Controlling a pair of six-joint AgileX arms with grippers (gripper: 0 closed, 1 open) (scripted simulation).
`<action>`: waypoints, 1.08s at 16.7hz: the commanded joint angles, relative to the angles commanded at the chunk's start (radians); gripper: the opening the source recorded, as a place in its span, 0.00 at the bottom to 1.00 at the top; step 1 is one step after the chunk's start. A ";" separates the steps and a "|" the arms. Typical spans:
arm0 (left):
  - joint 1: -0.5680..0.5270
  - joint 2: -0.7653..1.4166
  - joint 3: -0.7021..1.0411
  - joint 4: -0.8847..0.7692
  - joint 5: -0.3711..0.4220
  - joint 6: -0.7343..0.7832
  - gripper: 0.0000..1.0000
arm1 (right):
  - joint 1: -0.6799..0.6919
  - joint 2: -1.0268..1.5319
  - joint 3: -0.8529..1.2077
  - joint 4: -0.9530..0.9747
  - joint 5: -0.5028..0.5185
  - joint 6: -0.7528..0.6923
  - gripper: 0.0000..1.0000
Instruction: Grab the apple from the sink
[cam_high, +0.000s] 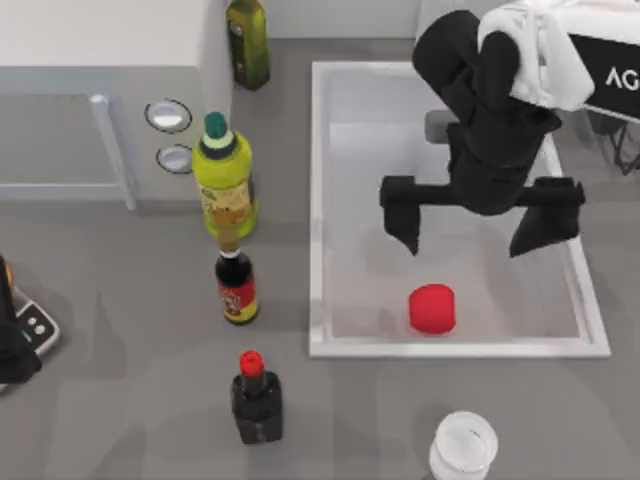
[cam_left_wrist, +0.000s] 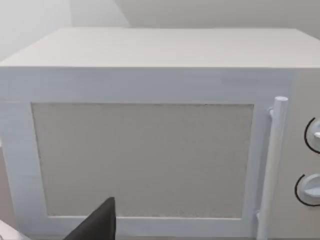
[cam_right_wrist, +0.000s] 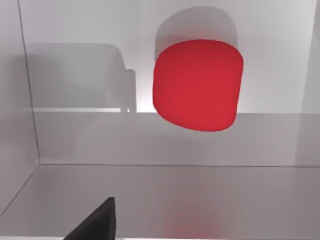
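The apple (cam_high: 432, 308), a smooth bright-red lump, lies on the pale floor of the white sink (cam_high: 318, 200), close to its front rim. My right gripper (cam_high: 475, 232) hangs open over the middle of the sink, behind the apple and apart from it, its black fingers (cam_high: 405, 225) spread wide. The right wrist view looks down on the apple (cam_right_wrist: 197, 85) beside a sink wall (cam_right_wrist: 75, 140), with one fingertip (cam_right_wrist: 100, 222) at the frame's edge. My left arm (cam_high: 15, 345) is parked at the table's far left, and one of its fingers (cam_left_wrist: 100, 225) shows in its wrist view.
A white microwave (cam_high: 100, 100) (cam_left_wrist: 145, 150) stands at the back left. Left of the sink stand a yellow-green bottle (cam_high: 223, 180), a dark sauce bottle (cam_high: 237, 285) and a black red-capped bottle (cam_high: 256, 395). An olive bottle (cam_high: 247, 40) is at the back, a white cup (cam_high: 464, 445) in front.
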 joint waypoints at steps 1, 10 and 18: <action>0.000 0.000 0.000 0.000 0.000 0.000 1.00 | 0.008 0.035 0.027 -0.017 0.000 0.008 1.00; 0.000 0.000 0.000 0.000 0.000 0.000 1.00 | 0.012 0.084 0.047 -0.020 0.000 0.017 1.00; 0.000 0.000 0.000 0.000 0.000 0.000 1.00 | 0.017 0.287 -0.094 0.341 0.002 0.021 1.00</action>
